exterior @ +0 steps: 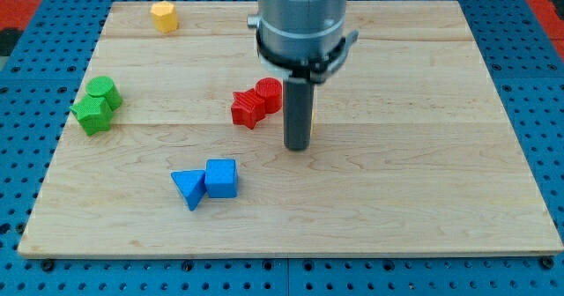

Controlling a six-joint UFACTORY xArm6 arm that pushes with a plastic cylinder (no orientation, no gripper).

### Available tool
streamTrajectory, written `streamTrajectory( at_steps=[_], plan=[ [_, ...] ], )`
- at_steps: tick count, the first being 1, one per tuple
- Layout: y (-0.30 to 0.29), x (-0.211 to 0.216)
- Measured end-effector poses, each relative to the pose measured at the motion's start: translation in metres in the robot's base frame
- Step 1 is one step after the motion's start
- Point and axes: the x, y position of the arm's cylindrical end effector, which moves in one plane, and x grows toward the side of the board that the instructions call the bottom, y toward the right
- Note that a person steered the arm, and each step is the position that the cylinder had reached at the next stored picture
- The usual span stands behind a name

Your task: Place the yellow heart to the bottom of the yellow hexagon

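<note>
1. My tip is sitting on the wooden board near its middle, just to the view's right of the red blocks; there is no pincer on this rod, so there is no opening or grasp to report
2. The yellow heart is mostly hiding behind the rod: only a thin yellow sliver is showing at the rod's right edge, and I cannot tell its shape or whether the tip is touching it
3. The yellow hexagon is lying near the view's top left corner, well apart from the tip
4. The red star and red cylinder are standing directly between the heart and the hexagon, so a straight push is likely dragging them along
5. The green pair and blue pair are lying well off that line
6. A glancing contact is also risking the heart slipping off sideways
</note>
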Motion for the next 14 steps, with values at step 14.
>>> streamTrajectory(
  at_steps=[14],
  plan=[
    [-0.181, -0.138]
  ],
)
